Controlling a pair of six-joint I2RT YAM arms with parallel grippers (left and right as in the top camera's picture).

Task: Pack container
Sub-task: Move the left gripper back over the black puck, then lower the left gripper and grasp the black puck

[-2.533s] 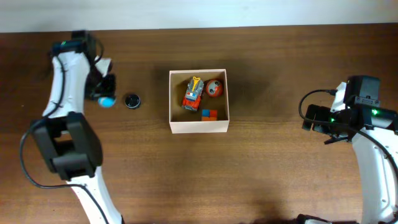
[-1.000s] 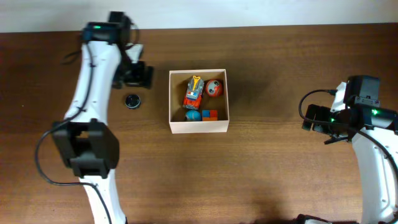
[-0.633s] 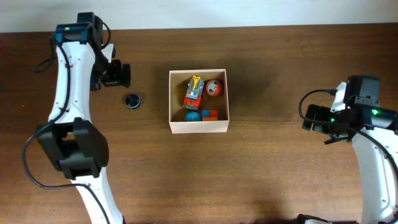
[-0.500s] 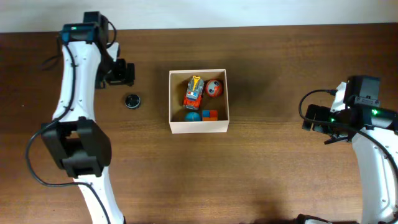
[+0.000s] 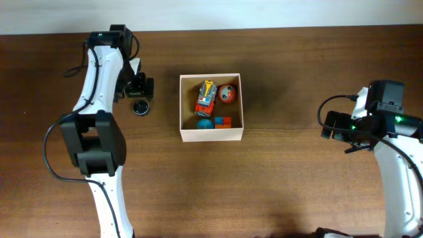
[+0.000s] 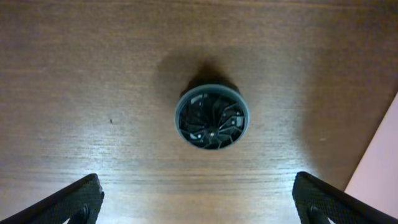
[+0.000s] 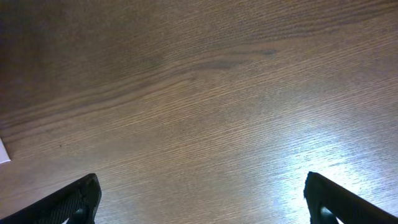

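Centring the wide-open, empty left claw (image 5: pixel 140 86) over the small dark ribbed disc (image 6: pixel 212 118), fingers (image 6: pixel 81 196) straddling it, should give a clean pinch before carrying it to the container (image 5: pixel 211 135) mid-way along the worktop (image 5: pixel 297 192) toward its far edge, while the right claw (image 7: pixel 202 199) hangs open, empty.

only a corner of the container (image 6: pixel 382 177) shows, cut off by the left wrist view's right edge.
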